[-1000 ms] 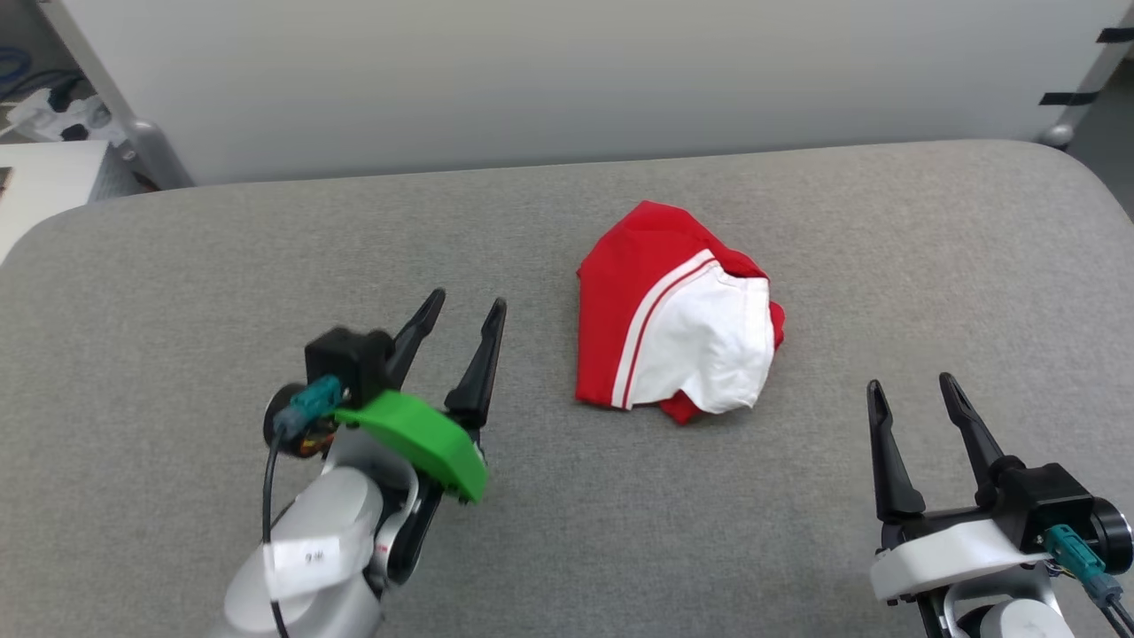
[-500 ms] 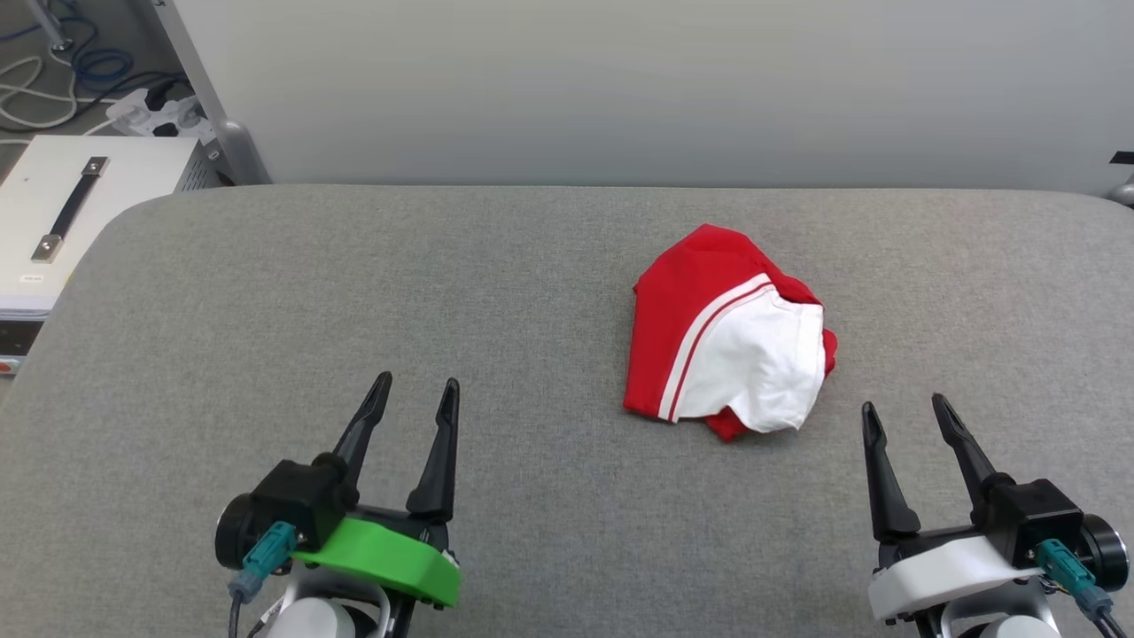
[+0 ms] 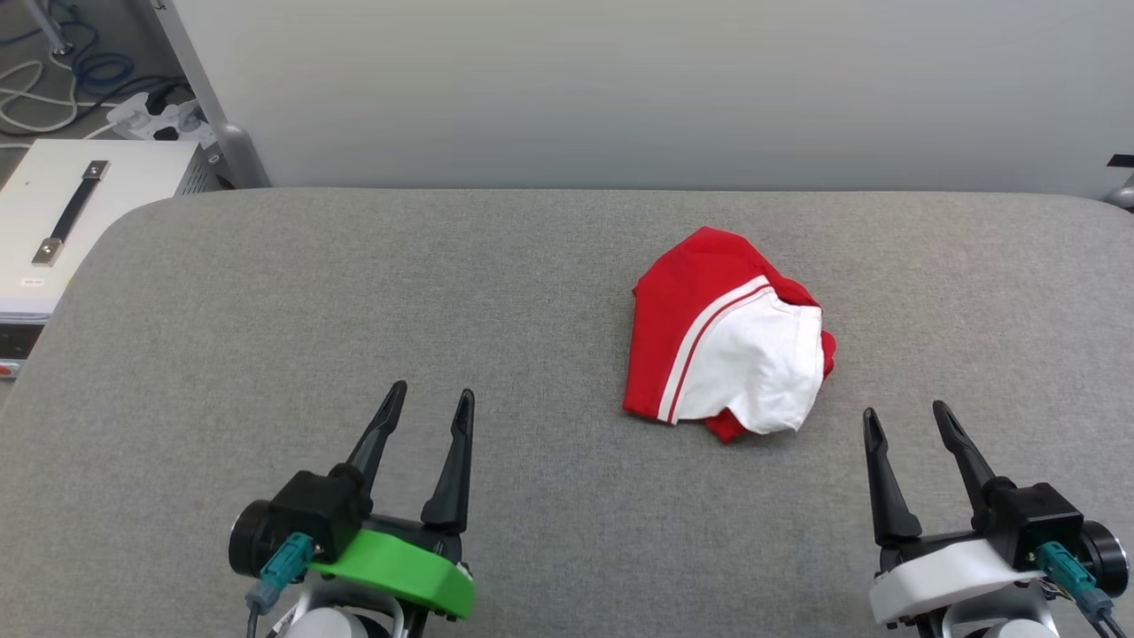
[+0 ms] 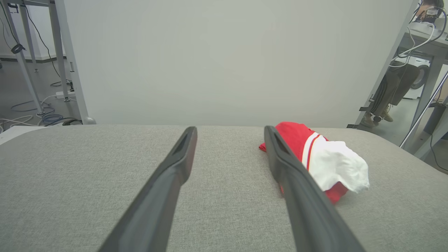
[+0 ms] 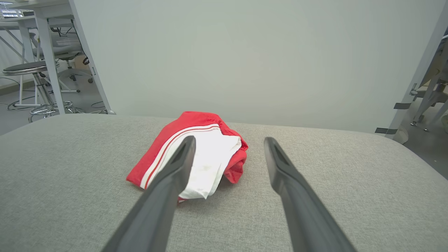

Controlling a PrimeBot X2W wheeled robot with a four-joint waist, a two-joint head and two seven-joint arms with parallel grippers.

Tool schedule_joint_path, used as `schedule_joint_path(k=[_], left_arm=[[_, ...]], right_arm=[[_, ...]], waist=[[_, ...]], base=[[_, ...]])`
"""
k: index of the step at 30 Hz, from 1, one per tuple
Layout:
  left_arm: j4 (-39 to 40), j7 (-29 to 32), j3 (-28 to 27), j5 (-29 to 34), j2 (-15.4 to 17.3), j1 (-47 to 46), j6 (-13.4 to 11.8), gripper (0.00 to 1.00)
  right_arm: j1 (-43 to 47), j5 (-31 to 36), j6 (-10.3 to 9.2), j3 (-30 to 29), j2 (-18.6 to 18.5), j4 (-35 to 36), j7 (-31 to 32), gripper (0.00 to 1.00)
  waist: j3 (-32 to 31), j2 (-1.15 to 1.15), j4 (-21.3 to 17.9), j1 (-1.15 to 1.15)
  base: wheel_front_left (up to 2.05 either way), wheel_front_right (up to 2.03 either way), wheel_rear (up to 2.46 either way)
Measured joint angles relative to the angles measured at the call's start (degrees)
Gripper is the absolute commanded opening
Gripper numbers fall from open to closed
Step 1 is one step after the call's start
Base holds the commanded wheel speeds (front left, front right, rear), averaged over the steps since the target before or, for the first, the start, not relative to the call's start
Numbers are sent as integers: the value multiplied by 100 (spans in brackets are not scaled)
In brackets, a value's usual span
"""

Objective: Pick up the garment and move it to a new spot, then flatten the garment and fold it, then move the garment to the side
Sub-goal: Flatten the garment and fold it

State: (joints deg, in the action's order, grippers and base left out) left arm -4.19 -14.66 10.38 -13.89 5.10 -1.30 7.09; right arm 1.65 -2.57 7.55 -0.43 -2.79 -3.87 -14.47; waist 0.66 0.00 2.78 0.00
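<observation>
The garment point(image 3: 722, 341) lies bunched in a small red heap with a white sleeve on top and red-and-white striped trim, right of centre on the grey table point(image 3: 266, 301). Its print is hidden. My left gripper point(image 3: 432, 399) hovers open at the lower left, well clear of the cloth. My right gripper point(image 3: 906, 416) stands open at the lower right, just below and right of the heap. The left wrist view shows the garment point(image 4: 325, 157) past the right finger, jaws point(image 4: 229, 131) apart. In the right wrist view the garment point(image 5: 196, 150) lies ahead-left of the gripper point(image 5: 227, 141).
A pale wall panel point(image 3: 620, 89) rises behind the table. A white case with a handle point(image 3: 62, 213) stands off the table's left edge, cables point(image 3: 53, 71) on the floor behind it. A person's legs point(image 4: 388, 94) show far right in the left wrist view.
The head camera shifted, so the whole scene moved right and down. My left arm shifted a little at the lower left. The garment and right gripper stayed put.
</observation>
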Motion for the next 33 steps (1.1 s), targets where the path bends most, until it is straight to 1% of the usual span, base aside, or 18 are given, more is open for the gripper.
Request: schedule_joint_path(k=[7, 11, 13, 15, 19, 22, 24, 28, 30, 33], left_arm=[[63, -1, 177, 22, -27, -1, 0, 100], [12, -1, 168, 20, -31, -7, 0, 100], [-2, 0, 159, 20, -31, -15, 1, 100], [-3, 0, 143, 20, -33, -30, 0, 100], [1, -1, 143, 4, -58, -115, 1, 100], [-33, -1, 183, -88, -121, -181, 1, 100], [-58, 0, 221, -136, -132, -235, 1, 100], [-94, 0, 368, -138, -144, -328, 1, 100], [-101, -1, 388, -140, -151, -402, 1, 100], [-109, 0, 389, -175, -157, -494, 1, 100]], right_arm=[[0, -23, 0, -66, -1, 14, 0, 100], [-21, 86, 0, -24, 0, -7, 22, 100], [-92, 118, 0, 27, -40, 0, 226, 100], [-227, 116, 0, 191, -203, 24, 586, 100], [-666, -77, 1, 749, -828, 134, 1731, 100], [-1083, -450, 1, 1061, -1338, 183, 2798, 100], [-1390, -758, 1, 1258, -1677, 185, 3641, 100], [-1920, -1391, 1, 1533, -2120, 185, 5016, 100], [-2169, -1540, 1, 1631, -2309, 188, 5466, 100], [-2504, -1774, 0, 1773, -2464, 148, 6039, 100]], waist=[[56, 0, 49, 0], [116, 0, 113, 0], [143, 0, 162, 0], [176, 0, 225, 0], [289, 0, 375, 0], [403, 0, 500, 0], [495, 0, 593, 0], [659, 0, 797, 0], [739, 0, 898, 0], [864, 0, 1056, 0]], base=[[0, 0, 0], [0, 0, 0], [0, 0, 0], [0, 0, 0], [0, 0, 0], [0, 0, 0], [0, 0, 0], [0, 0, 0], [0, 0, 0], [0, 0, 0]])
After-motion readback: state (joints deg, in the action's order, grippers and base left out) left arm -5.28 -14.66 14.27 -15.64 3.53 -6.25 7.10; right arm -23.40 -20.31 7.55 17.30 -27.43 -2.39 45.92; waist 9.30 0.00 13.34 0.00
